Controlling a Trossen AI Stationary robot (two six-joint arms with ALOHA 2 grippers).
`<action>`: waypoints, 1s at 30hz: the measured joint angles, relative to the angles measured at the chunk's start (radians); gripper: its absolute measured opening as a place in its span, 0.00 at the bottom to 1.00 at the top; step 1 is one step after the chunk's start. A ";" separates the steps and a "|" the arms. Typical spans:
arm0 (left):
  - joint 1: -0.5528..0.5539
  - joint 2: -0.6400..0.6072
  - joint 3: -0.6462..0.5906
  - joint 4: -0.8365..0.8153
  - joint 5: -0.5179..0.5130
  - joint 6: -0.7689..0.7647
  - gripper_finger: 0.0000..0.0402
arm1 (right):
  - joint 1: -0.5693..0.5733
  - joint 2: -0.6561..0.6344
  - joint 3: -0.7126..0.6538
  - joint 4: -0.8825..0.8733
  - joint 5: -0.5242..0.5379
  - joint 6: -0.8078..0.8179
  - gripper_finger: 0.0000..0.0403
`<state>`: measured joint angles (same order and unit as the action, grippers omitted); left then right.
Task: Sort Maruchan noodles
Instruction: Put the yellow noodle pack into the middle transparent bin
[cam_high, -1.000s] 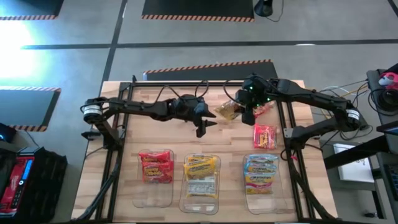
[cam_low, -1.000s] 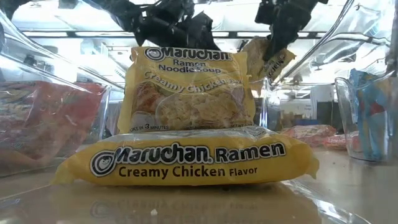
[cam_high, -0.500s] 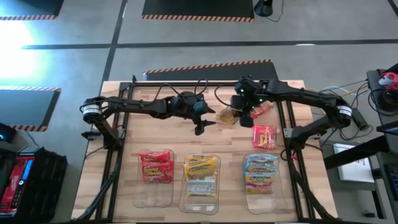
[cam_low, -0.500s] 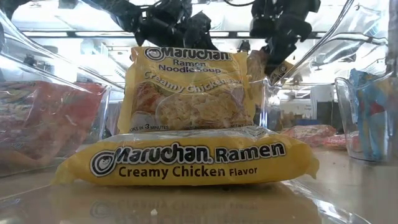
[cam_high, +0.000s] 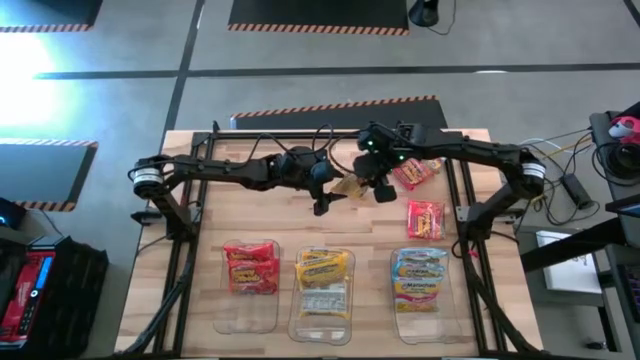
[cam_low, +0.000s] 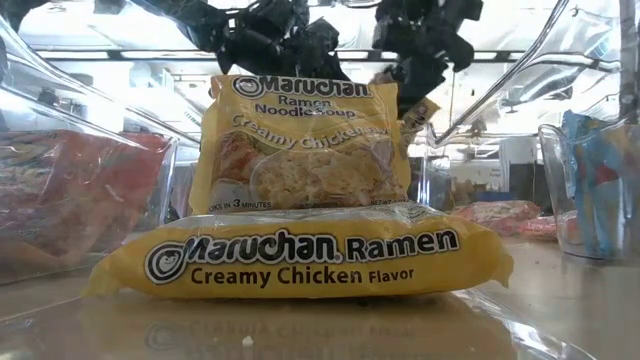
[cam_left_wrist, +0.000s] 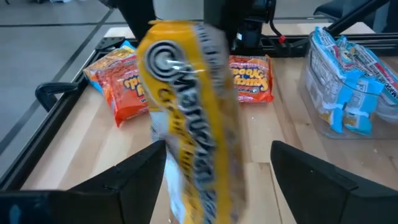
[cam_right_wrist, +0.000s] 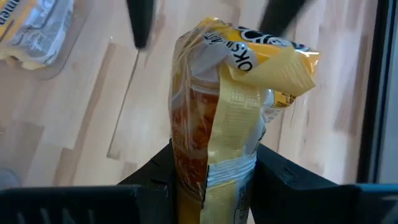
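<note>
The yellow packet (cam_left_wrist: 189, 118) is motion-blurred in the left wrist view, its print unreadable, and its lower end runs off the frame. In the right wrist view the right gripper's fingers (cam_right_wrist: 273, 171) hide its lower part. From above, the packet (cam_high: 350, 186) is too small to read. In the low view, 2 front packets (cam_low: 300, 255) hide most of the table behind.

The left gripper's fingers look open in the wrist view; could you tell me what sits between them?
In the left wrist view, a yellow noodle packet hangs between the open fingers, held by the right gripper.
</note>
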<state>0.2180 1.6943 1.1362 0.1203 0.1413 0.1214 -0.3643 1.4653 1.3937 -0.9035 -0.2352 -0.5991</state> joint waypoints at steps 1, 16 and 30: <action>0.000 0.000 0.000 0.000 0.000 -0.004 0.68 | 0.006 0.009 0.013 0.000 0.000 -0.019 0.29; 0.000 0.004 -0.040 0.012 0.033 -0.131 0.68 | 0.033 0.023 0.074 0.011 0.000 -0.074 0.29; -0.002 0.005 -0.045 0.049 0.028 -0.135 0.55 | 0.044 0.023 0.072 0.017 -0.010 -0.074 0.29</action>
<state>0.2165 1.6997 1.0912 0.1696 0.1695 -0.0132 -0.3204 1.4887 1.4662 -0.8862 -0.2448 -0.6730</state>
